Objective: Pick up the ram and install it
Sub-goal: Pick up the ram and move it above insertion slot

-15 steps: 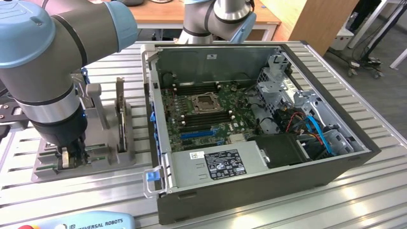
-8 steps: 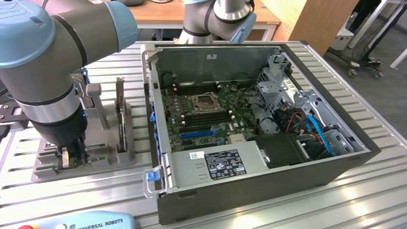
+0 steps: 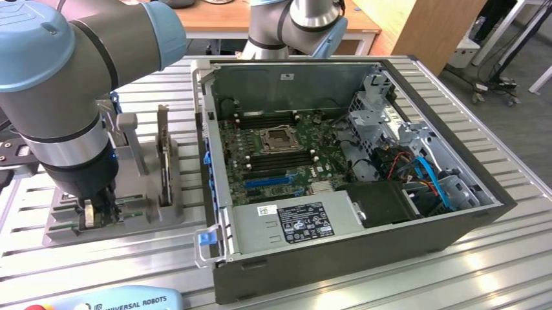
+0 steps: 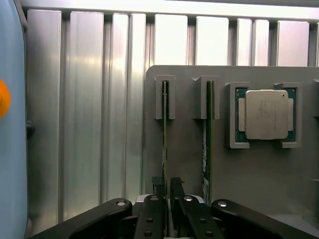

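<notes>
The ram (image 4: 164, 139) stands on edge in a grey holder (image 4: 259, 169) on the bench (image 3: 483, 129), near the bench edge on the exterior view's left. The open case (image 3: 345, 258) sits just beside the holder, toward the middle of the bench. The jaws stand narrow, one finger on each side of the stick. The fingers (image 4: 158, 185) look pinched onto the ram near its middle, while its far end sits in a slotted post of the holder. The main risk, I judge, is that hold. A thin board gripped near its middle can pivot in the pads, and if it lifts even slightly tilted its far end may bind in the post. It could then drag the holder up or slide out of the pinch. A second stick (image 4: 207, 139) stands close alongside in its own slots, with one finger working in the gap between the two, so a sideways drift could knock it. The processor (image 4: 266, 114) lies further along the holder, apart from the fingers, and seems safe. A twisted grip would also matter later: a skewed ram meeting the board (image 3: 276, 161) inside the case could jam or flex rather than seat.
</notes>
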Robot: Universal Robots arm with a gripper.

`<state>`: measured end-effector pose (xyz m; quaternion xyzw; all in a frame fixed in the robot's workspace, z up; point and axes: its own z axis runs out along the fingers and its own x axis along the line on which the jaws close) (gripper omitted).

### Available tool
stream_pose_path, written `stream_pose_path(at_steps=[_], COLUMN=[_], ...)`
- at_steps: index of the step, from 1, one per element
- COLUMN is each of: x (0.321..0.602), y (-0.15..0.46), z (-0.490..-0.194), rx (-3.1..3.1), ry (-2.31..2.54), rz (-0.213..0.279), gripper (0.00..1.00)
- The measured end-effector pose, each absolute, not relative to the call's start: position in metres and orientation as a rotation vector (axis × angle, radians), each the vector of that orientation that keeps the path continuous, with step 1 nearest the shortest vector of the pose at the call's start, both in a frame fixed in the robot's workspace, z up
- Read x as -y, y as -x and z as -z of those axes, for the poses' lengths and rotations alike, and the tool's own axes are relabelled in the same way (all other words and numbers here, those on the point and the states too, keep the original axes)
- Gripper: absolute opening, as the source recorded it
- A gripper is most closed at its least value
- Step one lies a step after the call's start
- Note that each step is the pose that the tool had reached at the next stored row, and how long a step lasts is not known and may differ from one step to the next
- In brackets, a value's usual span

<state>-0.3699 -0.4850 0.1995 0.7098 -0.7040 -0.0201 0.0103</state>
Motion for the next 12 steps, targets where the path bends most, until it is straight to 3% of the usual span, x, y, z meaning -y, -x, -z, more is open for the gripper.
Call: stream_pose_path(at_steps=[12], x=[0.4850], y=[0.3699], z=[-0.1995], rx=[2.180], ry=[-2.232], rz=[0.062], gripper=[0.19])
